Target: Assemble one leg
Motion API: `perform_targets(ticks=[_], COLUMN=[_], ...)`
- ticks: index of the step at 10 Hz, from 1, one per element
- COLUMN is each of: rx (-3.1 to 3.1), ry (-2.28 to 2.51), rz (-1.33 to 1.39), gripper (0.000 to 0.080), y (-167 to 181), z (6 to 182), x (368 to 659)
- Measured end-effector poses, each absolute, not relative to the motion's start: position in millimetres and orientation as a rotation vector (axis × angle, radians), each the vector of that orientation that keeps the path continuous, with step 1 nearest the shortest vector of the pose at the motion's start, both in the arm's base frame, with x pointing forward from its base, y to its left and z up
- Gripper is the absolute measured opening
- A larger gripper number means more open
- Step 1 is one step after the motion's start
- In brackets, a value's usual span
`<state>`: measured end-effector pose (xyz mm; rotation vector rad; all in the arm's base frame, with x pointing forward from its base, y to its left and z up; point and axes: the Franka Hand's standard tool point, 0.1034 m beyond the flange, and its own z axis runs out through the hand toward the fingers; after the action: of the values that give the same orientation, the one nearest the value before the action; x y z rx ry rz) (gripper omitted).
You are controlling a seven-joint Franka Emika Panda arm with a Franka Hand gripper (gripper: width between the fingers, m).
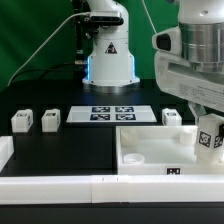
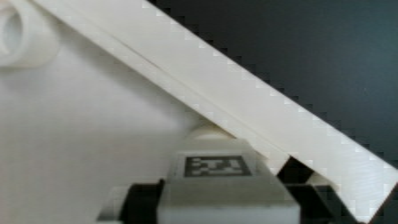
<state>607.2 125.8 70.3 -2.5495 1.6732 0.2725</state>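
My gripper [image 1: 207, 128] is at the exterior view's right, shut on a leg [image 1: 211, 137], a small white block with a black-and-white marker, held over the right side of the white tray-like tabletop [image 1: 150, 155]. In the wrist view the leg [image 2: 217, 170] sits between the dark fingers [image 2: 157, 195] of the gripper [image 2: 217, 200], close above the tabletop's floor [image 2: 89, 130] and beside its raised rim [image 2: 214, 75]. A round corner hole [image 2: 18, 40] shows at the frame's edge. Three more legs stand on the table: two [image 1: 22, 121] [image 1: 50, 119] at the left, one [image 1: 172, 117] behind the tabletop.
The marker board [image 1: 112, 113] lies in front of the robot base [image 1: 108, 55]. A white wall [image 1: 90, 188] runs along the front edge, and a white block [image 1: 5, 150] sits at the left edge.
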Motion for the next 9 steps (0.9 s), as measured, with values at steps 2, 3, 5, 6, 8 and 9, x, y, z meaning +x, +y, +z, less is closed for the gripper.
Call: perform_targets(ticks=[2, 3, 5, 6, 8, 9], rx=[-2.353, -2.28, -2.234, -2.27, -2.325, -2.395], ry=[1.935, 2.029, 2.087, 2.044, 1.976, 1.881], rz=[0.266, 0.266, 0.264, 0.263, 0.26, 0.255], gripper=[0.0294, 0.0294, 0.0302, 0.0302, 0.0504, 0.0618], y=[127.4, 128.0, 128.2, 128.5, 129.3, 129.3], z=[70.0, 70.2, 70.2, 69.6, 69.3, 69.1], x=[609.4, 610.0, 610.3, 610.0, 609.7, 609.6])
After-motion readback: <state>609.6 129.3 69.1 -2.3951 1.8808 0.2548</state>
